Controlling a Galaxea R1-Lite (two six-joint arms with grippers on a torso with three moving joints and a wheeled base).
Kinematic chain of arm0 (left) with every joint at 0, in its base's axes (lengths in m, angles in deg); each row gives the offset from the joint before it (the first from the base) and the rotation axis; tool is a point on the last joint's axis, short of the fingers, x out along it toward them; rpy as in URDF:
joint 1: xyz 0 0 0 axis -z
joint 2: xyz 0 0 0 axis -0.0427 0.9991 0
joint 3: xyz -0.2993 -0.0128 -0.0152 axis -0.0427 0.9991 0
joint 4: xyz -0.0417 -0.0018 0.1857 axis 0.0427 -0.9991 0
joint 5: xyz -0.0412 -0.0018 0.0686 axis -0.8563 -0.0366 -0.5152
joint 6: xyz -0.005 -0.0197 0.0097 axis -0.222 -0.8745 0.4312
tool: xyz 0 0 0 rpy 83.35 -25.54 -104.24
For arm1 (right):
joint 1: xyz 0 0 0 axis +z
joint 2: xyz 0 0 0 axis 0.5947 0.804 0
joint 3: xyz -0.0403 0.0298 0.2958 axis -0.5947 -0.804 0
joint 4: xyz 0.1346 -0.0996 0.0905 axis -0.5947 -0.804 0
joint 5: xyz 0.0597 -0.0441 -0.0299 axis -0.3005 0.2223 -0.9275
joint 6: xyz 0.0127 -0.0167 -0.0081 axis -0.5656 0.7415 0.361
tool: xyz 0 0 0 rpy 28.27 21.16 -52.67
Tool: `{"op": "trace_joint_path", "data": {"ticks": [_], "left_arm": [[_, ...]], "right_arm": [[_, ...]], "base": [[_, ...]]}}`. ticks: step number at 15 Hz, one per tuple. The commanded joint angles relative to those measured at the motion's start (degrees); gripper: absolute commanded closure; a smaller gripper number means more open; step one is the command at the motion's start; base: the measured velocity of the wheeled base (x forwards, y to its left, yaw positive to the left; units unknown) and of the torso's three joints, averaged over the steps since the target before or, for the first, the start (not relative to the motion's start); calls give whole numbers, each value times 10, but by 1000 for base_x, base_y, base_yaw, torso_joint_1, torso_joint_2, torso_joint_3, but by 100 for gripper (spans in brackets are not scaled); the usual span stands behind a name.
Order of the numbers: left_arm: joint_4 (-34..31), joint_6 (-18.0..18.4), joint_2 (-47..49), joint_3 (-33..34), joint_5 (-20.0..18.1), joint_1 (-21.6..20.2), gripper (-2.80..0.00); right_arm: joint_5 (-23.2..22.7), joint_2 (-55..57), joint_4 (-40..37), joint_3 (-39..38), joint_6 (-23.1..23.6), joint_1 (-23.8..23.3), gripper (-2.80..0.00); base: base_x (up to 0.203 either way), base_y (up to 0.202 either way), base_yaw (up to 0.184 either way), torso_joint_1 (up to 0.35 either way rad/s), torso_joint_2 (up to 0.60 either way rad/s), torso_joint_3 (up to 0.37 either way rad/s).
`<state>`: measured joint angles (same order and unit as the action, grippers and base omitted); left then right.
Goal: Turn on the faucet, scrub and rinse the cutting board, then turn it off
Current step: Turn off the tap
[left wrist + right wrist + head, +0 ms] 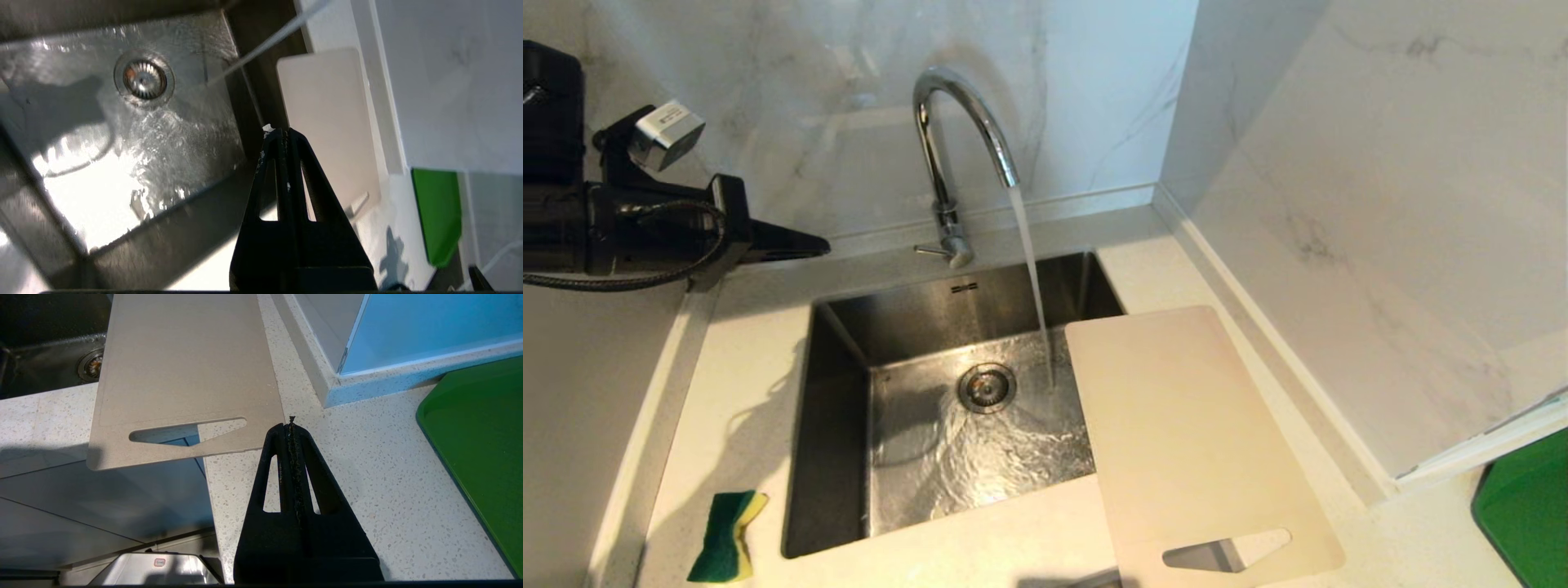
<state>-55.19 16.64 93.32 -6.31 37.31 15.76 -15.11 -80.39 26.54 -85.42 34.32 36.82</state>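
Sponge (725, 535), green and yellow, lies by the counter's front edge, left of the sink (837, 457). Above the counter's back-left corner hangs the left gripper (809, 242), fingers pressed together, empty. Water pours from the faucet (956, 147). Bridging the sink's right rim, the cutting board (1184, 441) juts past the front edge; a careless nudge could tip it off. Nearby hovers the right gripper (291, 425), also pressed together.
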Motion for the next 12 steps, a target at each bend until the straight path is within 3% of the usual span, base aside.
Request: {"op": "trace_joint_path", "data": {"ticks": [1, 8, 12], "left_arm": [[25, -16, 45, -30, 13, 15, 0], [186, -26, 153, -81, 151, 97, 0], [216, -68, 186, -102, 162, 98, 0]], "right_arm": [[0, 0, 0, 0, 0, 0, 0], [0, 0, 0, -1, 0, 0, 0], [0, 0, 0, 0, 0, 0, 0]], "base": [[0, 0, 0, 0, 0, 0], [0, 0, 0, 0, 0, 0], [0, 0, 0, 0, 0, 0]]}}
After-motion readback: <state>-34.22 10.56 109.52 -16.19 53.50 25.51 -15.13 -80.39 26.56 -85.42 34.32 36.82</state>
